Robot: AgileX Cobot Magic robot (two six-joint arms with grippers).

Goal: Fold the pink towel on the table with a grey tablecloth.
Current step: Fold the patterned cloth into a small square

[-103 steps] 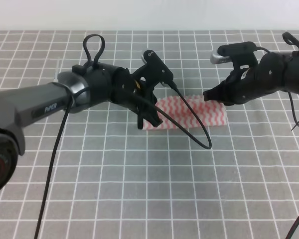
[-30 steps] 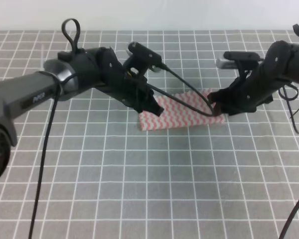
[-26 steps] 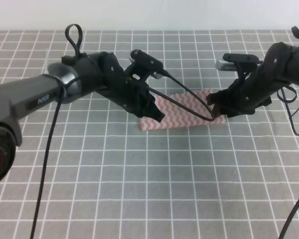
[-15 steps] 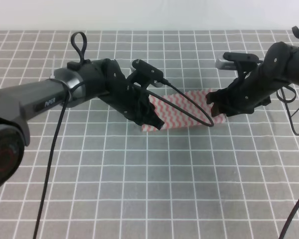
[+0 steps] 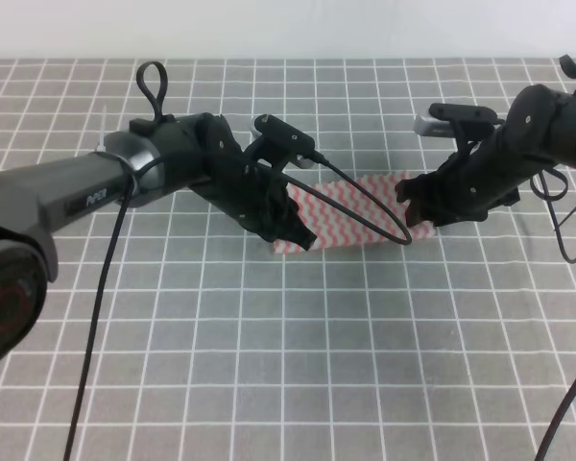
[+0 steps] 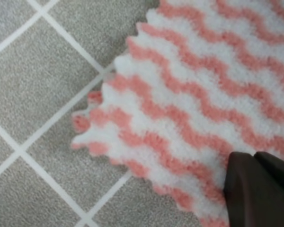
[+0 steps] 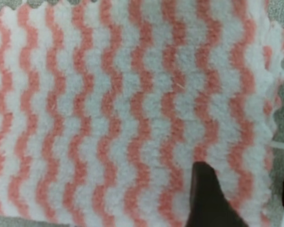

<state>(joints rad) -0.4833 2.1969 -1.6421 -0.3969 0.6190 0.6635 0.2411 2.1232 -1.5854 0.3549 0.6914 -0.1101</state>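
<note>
Pink towel [image 5: 360, 213] lay flat near the middle of the table with a grey tablecloth [image 5: 269, 365], already doubled into a strip, long axis running left to right and tilted a bit up toward the right.

My left gripper [image 5: 298, 235] was down at the towel's left end, tip touching or just over the cloth. The left wrist view showed two dark fingertips together at the lower right of frame, sitting on the striped pile close to the pinked edge. The jaws looked closed.

My right gripper [image 5: 415, 202] was at the towel's right end, low on the cloth. The right wrist view had a dark fingertip [image 7: 208, 198] over the stripes and a sliver of the other at the frame edge, with towel between them. Looked parted, straddling the right edge, not pinching.

A black cable [image 5: 370, 216] looped from my left arm across the towel.
</note>
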